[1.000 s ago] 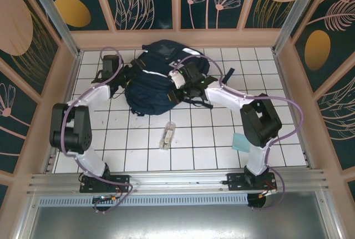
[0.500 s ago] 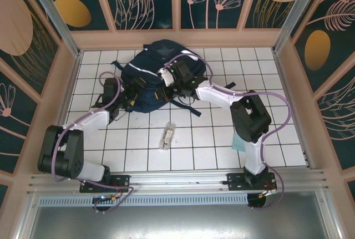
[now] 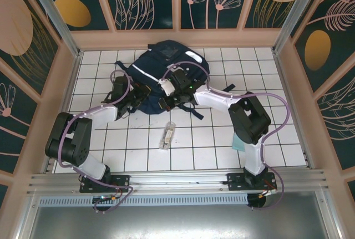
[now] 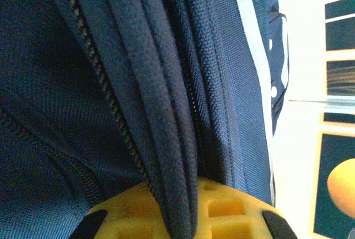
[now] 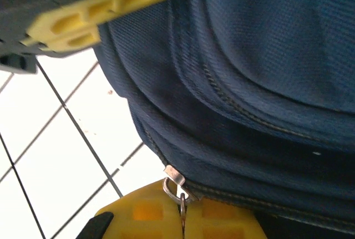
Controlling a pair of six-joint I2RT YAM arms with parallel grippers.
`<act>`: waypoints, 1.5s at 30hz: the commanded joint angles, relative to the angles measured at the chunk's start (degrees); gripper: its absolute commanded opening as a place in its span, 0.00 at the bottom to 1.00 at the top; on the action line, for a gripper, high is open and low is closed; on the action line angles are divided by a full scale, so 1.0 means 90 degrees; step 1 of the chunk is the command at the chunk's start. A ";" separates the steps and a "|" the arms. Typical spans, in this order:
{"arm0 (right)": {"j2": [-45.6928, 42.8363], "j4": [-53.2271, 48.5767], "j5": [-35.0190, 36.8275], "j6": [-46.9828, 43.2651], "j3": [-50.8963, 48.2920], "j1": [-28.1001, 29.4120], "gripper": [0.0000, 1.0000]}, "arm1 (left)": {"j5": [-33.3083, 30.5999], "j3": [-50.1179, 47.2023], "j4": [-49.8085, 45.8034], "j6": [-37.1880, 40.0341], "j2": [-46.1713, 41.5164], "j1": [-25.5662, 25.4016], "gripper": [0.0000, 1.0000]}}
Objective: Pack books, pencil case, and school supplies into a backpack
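Backpack (image 3: 161,64) fabric sits pinched between my closed left fingers (image 4: 127,212); my right fingers (image 5: 145,214) clamp its metal zipper pull (image 5: 175,180). Navy with white stripes, it lies on the far white tiles (image 3: 213,139).

Overhead camera looks down on the table (image 3: 255,64); both wrist cameras sit close against the backpack (image 3: 161,60).

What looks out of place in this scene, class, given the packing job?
Two supplies lie loose on the tiles outside the backpack: the clear tube near the middle, and the teal pad partly hidden by the right arm. The backpack lies slumped, the left gripper shut on a fold, the right gripper on its zip pull.
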 commanded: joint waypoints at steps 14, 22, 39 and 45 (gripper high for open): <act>0.0057 -0.1534 0.3964 -0.0370 0.0847 -0.1160 0.00 | -0.0468 0.0401 -0.0880 0.1187 -0.0619 0.0238 0.00; -0.0142 -0.1310 0.4458 -0.0275 0.0472 -0.0982 0.00 | -0.0398 0.0402 -0.0795 0.1219 -0.0561 0.0241 0.00; -0.1336 -0.0178 0.0531 0.1024 -0.0305 -0.0942 0.70 | 0.0123 -0.0010 0.0038 0.0745 -0.0352 0.0145 0.65; -0.0857 0.0846 -0.0022 0.1866 -0.0258 -0.0905 0.71 | -0.0433 0.0122 -0.0807 0.1246 -0.0903 0.0163 0.86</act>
